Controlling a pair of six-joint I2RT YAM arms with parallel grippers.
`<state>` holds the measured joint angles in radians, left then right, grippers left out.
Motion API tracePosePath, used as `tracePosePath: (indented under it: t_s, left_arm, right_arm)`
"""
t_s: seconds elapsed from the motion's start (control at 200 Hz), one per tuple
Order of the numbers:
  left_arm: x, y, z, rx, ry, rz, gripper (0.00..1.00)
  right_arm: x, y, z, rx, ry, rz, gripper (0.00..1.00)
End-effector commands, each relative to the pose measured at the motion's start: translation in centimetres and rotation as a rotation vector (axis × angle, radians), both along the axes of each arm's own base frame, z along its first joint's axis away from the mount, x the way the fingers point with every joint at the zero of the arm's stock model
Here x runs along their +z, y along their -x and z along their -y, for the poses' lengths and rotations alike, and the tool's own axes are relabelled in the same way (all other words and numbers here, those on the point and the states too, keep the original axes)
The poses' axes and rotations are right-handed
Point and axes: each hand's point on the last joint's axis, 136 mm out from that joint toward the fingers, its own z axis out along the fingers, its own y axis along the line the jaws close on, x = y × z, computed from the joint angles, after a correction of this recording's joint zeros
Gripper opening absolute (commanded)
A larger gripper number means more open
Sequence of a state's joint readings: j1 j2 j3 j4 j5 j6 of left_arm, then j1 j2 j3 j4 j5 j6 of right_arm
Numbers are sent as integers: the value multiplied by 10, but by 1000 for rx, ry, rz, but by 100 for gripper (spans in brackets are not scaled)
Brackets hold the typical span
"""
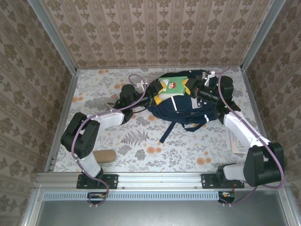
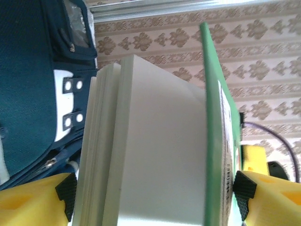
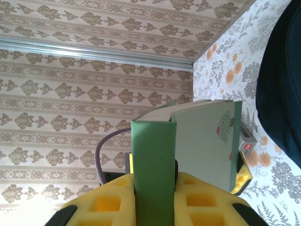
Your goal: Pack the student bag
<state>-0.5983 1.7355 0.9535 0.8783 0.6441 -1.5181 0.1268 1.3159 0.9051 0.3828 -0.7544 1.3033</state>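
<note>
Right fingers pinching the green book point(image 1: 173, 86) and left fingers point(image 2: 65, 194) closing around it sit just above the student bag point(image 1: 183, 112).

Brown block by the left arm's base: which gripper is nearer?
Left. The left gripper is closing around the green book's left end, the right gripper holds its right end, farther from the brown block.

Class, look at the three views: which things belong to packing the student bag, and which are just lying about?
Belonging to the job:
student bag
green book, at the bag's top
left claw and right claw, the right gripping the book, the left still closing around it

Lying about:
brown block, untouched beside the left arm
</note>
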Motion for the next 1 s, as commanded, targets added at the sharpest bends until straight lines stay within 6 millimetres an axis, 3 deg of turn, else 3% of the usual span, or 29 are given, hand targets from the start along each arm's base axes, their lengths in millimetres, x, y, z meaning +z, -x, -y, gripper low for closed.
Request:
tracePosePath:
  t_s: [0.0,0.165,0.42,0.52,0.615,0.74,0.85,0.995]
  left_arm:
    - [19,1,1,-22,123,1,86]
    - [29,2,-1,-29,177,21,82]
    - [46,3,-19,-1,182,74,68]
    - [48,4,-20,-6,166,88,46]
    - [47,4,-18,-13,150,94,37]
    - [47,3,-16,-18,153,96,12]
    - [44,0,-20,-6,147,95,0]
    - [37,-7,-42,42,123,93,0]
  right_arm:
    - [40,2,-5,44,-44,124,0]
    - [35,1,-5,43,-32,117,0]
    - [10,-3,-4,43,12,68,0]
    - [6,-4,-5,50,12,60,0]
    - [4,-5,-6,60,13,57,0]
    - [-3,-3,-8,77,35,45,0]
    - [-14,0,-5,71,120,22,22]
    - [-33,-1,3,55,263,-11,47]
